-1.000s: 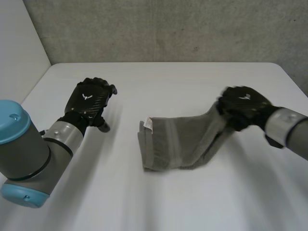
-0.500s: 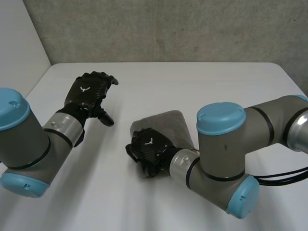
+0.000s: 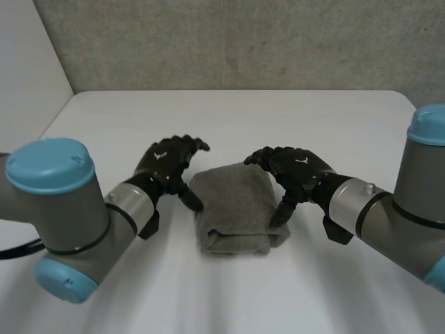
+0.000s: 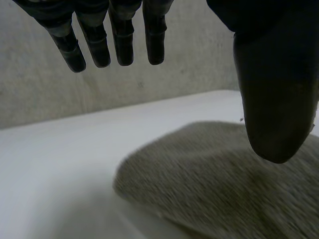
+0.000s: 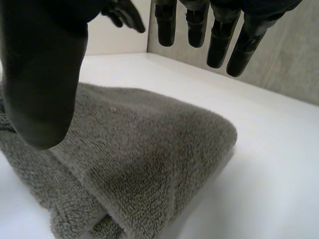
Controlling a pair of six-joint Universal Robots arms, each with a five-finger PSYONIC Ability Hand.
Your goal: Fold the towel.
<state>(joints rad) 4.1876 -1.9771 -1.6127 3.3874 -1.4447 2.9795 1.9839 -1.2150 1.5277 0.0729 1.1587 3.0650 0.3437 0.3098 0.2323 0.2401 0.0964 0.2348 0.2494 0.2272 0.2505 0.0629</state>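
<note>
My folded towel (image 3: 233, 209) lies in the middle of the white table (image 3: 278, 118), between my two hands. It is a thick grey bundle. Its long axis runs from the table's far side towards me. The rounded fold points away from me, and the stacked, layered edges face me at the near end.

My left hand (image 3: 167, 163) hangs just beside the towel's left edge. Its fingers are straight and spread well away from the thumb, and it holds nothing. The thumb points down at the cloth's edge, but I cannot tell whether it touches.

My right hand (image 3: 299, 167) stands on the opposite side in the same way: fingers straight and apart from the thumb, nothing in its grasp. Its thumb reaches down to the towel's right edge near the nearer end. In my right wrist view the towel lies under the palm, its layers showing beneath the thumb.
</note>
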